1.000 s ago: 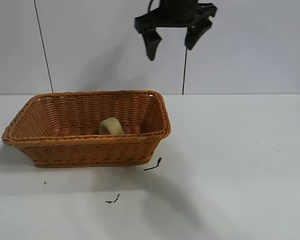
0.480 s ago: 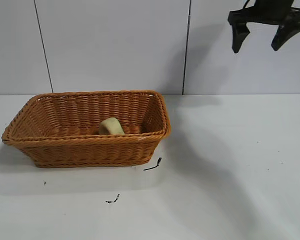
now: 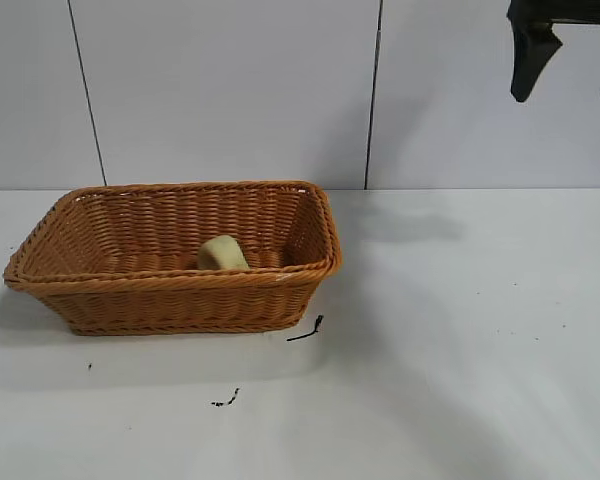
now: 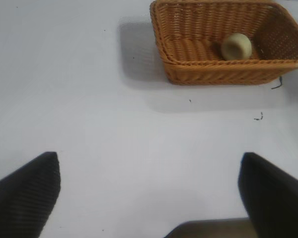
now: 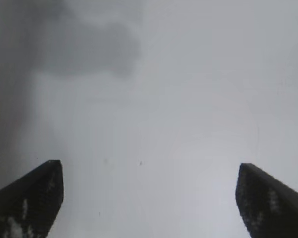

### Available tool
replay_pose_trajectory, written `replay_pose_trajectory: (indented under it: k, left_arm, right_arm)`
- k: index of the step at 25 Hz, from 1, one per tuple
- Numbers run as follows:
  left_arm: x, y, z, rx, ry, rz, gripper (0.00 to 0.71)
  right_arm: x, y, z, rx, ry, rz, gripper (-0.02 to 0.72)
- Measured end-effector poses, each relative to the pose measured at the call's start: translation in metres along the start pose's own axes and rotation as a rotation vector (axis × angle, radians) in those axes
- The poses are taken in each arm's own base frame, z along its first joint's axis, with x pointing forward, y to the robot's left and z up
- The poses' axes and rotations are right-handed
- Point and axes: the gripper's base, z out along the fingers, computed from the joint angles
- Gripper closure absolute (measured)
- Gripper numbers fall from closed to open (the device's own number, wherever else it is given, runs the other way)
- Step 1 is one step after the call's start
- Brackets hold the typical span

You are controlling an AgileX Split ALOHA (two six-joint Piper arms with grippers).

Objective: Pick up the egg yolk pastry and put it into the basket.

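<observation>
Over the last second the right pincer (image 3: 570,70) had swung from above the basket's right end to the upper right corner of the exterior view, high over the counter's far right part and partly out of frame. Its fingers stood apart with nothing between them; the right wrist view showed only bare counter (image 5: 154,124) under them.

The pastry (image 3: 222,253) lay inside the basket (image 3: 130,290), resting on the woven floor near the front wall and somewhat right of the middle. It appeared tipped on its side rather than sitting dome up. The basket stood on the left half of the counter (image 3: 460,330), its long axis running along the counter's front edge. A few small dark specks lay on the counter in front of its right end.

The left pincer (image 4: 149,198) did not appear in the exterior view. In its own wrist view its fingers were spread wide and empty, and the basket (image 4: 213,74) with the pastry (image 4: 236,46) sat well off across open counter.

Judged from this, the placing looked done, and no further grasp seemed called for. The pastry lay well to the left of and far below the right pincer. Which arm was nearer to it could not be told.
</observation>
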Motion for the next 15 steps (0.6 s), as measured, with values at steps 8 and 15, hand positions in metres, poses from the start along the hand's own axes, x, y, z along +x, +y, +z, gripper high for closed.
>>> replay_pose_trajectory:
  k: [8, 15]
  left_arm:
    - [0.000, 0.000, 0.000, 0.000, 0.000, 0.000, 0.015]
    - [0.000, 0.000, 0.000, 0.000, 0.000, 0.000, 0.015]
  right_arm:
    - [0.130, 0.002, -0.005, 0.005, 0.074, 0.013, 0.057]
    - [0.208, 0.003, -0.007, 0.012, -0.172, 0.010, 0.059]
